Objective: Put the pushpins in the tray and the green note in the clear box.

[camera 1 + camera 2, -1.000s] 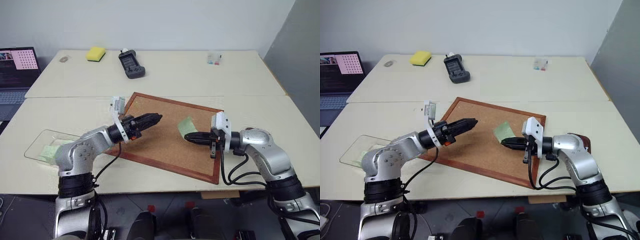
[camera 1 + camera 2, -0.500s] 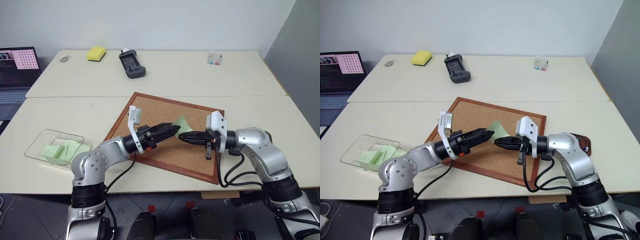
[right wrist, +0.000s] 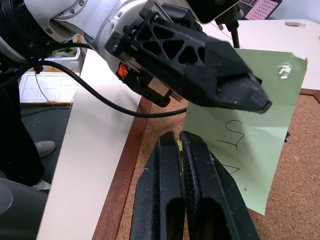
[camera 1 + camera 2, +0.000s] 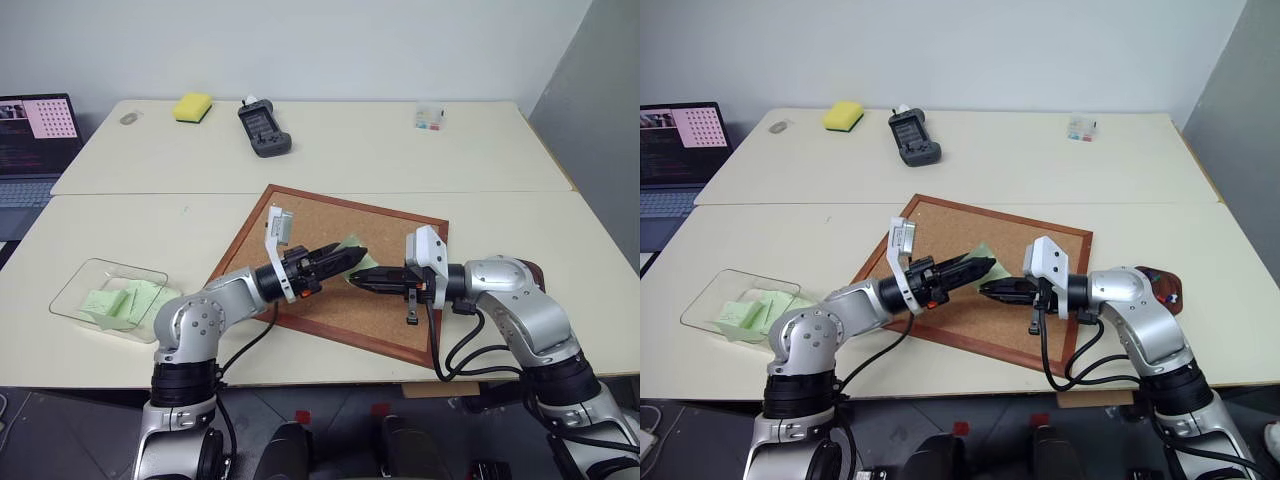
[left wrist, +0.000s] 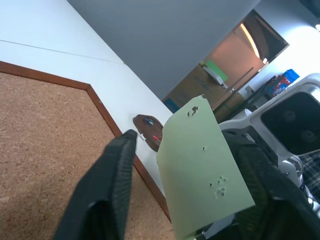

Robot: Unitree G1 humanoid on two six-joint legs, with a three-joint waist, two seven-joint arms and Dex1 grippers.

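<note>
The green note (image 3: 250, 150) hangs upright above the corkboard, and my right gripper (image 4: 352, 281) is shut on its lower edge. My left gripper (image 4: 355, 254) comes in from the left, open, with one finger (image 5: 115, 185) on each side of the note's upper part and a gap showing. The tray (image 5: 147, 125), a small reddish-brown dish, sits just off the board's right edge behind my right arm. Tiny coloured pushpins (image 5: 148, 120) lie in it. The clear box (image 4: 70, 290) stands at the near left with several pale green notes inside.
A wood-framed corkboard (image 4: 300, 215) lies in the middle of the table. At the back are a yellow sponge (image 4: 191, 106), a black handheld device (image 4: 263, 130) and a tiny clear case (image 4: 429, 118). A laptop (image 4: 35, 130) sits far left.
My left gripper has swung right, from over the board's left part to the note, and now straddles it. The right gripper has drifted slightly left with the note, still shut on it.
</note>
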